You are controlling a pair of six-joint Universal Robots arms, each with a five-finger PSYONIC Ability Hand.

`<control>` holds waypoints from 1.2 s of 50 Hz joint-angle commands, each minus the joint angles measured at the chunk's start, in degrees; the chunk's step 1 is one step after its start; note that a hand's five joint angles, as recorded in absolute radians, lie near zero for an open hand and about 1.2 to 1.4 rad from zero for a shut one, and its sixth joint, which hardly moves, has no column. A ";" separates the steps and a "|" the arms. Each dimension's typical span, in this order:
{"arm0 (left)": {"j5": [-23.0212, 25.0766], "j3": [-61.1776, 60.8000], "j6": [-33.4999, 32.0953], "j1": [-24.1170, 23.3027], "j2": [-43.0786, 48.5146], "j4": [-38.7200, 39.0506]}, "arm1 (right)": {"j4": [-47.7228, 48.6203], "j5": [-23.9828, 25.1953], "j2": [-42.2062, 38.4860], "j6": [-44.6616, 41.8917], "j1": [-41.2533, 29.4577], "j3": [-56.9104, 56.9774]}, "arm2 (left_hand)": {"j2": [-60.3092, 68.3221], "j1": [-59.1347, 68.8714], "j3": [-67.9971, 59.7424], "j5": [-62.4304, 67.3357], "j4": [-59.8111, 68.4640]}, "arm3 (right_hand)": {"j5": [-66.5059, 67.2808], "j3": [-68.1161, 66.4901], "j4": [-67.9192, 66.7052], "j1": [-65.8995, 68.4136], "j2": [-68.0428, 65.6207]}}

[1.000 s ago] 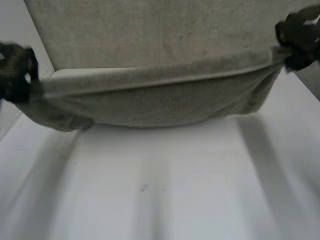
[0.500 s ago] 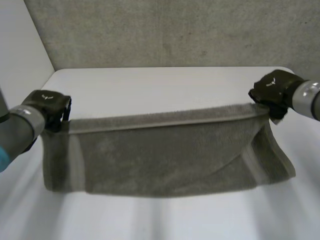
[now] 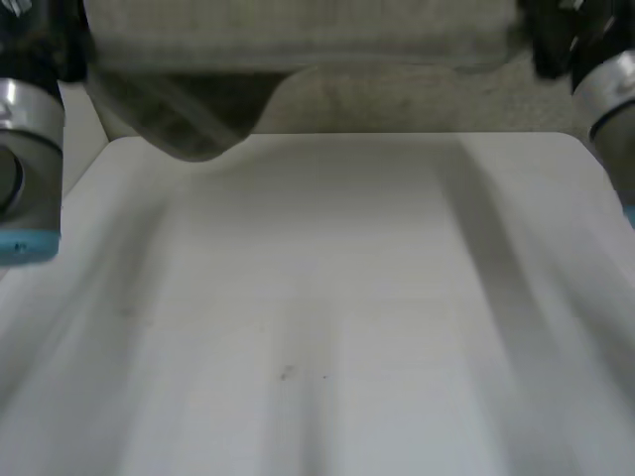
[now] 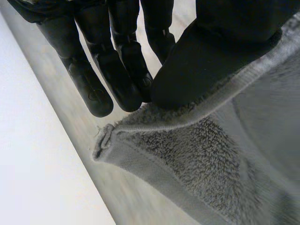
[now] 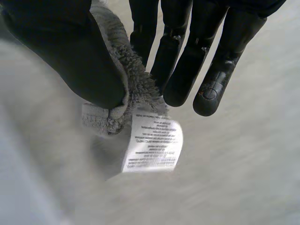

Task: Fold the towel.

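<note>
Grey terry towel held in the air above the white table, clear of its surface and stretched as a band between the two hands. Towards the left arm a darker fold sags lower than the rest and ends just below the table's far edge in the head view. The towel covers the upper part of the speckled wall behind the table.

Left hand: thumb pressed on the towel's hemmed edge close to a corner, pinching it against the straight fingers; the thumb hides the hem beneath it.

Right hand: thumb clamps a bunched corner against the fingers. A white printed label hangs from that corner, beyond the thumb tip. The right arm rises beside the table's far right corner.
</note>
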State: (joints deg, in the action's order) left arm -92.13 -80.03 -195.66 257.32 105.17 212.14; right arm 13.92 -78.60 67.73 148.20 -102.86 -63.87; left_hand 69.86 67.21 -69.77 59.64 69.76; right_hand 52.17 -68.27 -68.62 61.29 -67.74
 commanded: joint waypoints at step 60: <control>-0.68 -23.77 -3.06 -0.77 -3.99 -28.34 | -16.62 5.65 0.37 4.77 11.80 -23.40 | 10.14 12.79 -10.23 10.36 10.24 | 17.83 -11.73 -11.38 18.71 -12.26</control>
State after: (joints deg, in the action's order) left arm -92.55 -103.78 -198.63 256.98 105.71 192.53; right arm 4.66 -73.37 62.04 160.58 -91.87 -86.22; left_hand 69.87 67.21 -69.77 59.63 69.76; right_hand 49.86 -65.98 -68.53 59.49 -67.13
